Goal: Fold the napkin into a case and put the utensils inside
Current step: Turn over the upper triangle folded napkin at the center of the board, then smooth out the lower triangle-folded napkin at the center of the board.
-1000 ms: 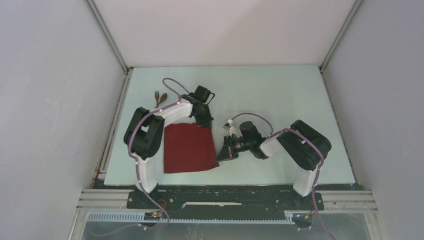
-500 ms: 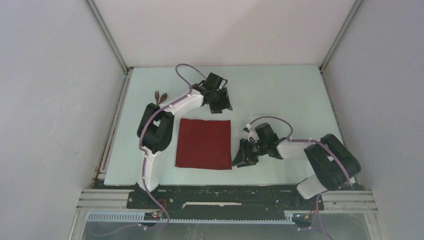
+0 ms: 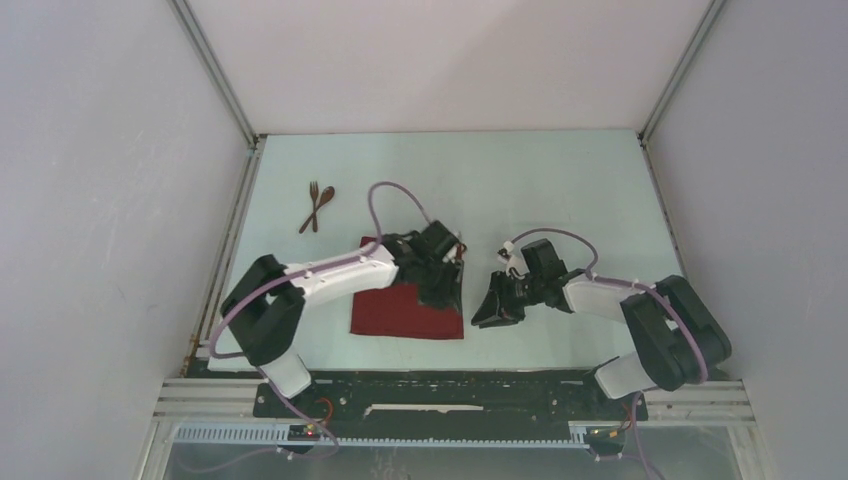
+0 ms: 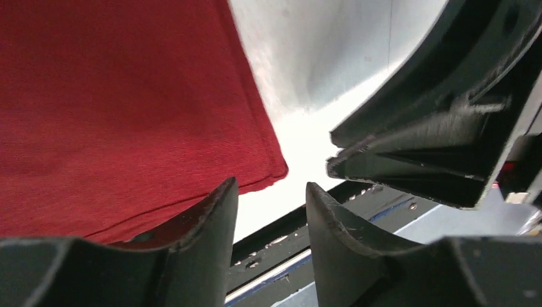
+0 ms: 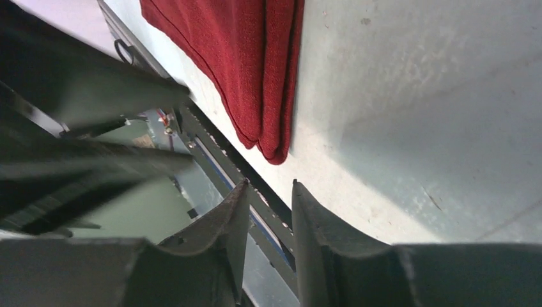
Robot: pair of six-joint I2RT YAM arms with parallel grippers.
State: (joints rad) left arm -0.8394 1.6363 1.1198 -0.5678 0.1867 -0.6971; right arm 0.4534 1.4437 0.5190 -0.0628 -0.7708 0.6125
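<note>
The dark red napkin (image 3: 400, 315) lies flat on the table near the front edge, and its right edge shows doubled layers in the right wrist view (image 5: 255, 77). My left gripper (image 3: 447, 287) hovers over the napkin's near right corner (image 4: 271, 167), open with nothing between its fingers (image 4: 270, 185). My right gripper (image 3: 488, 310) sits just right of that corner, low over the table, open and empty (image 5: 270, 184). The utensils (image 3: 317, 205), a brown fork and spoon, lie crossed at the far left, away from both grippers.
The left arm (image 3: 330, 280) reaches across the napkin's far part and hides it. The two grippers are close together, and the right one shows in the left wrist view (image 4: 434, 147). The black frame rail (image 3: 450, 385) runs along the table's front edge.
Both grippers went from shut to open and let go of the napkin, which now lies flat. The left gripper swung from the far side to above the napkin's near right corner.
</note>
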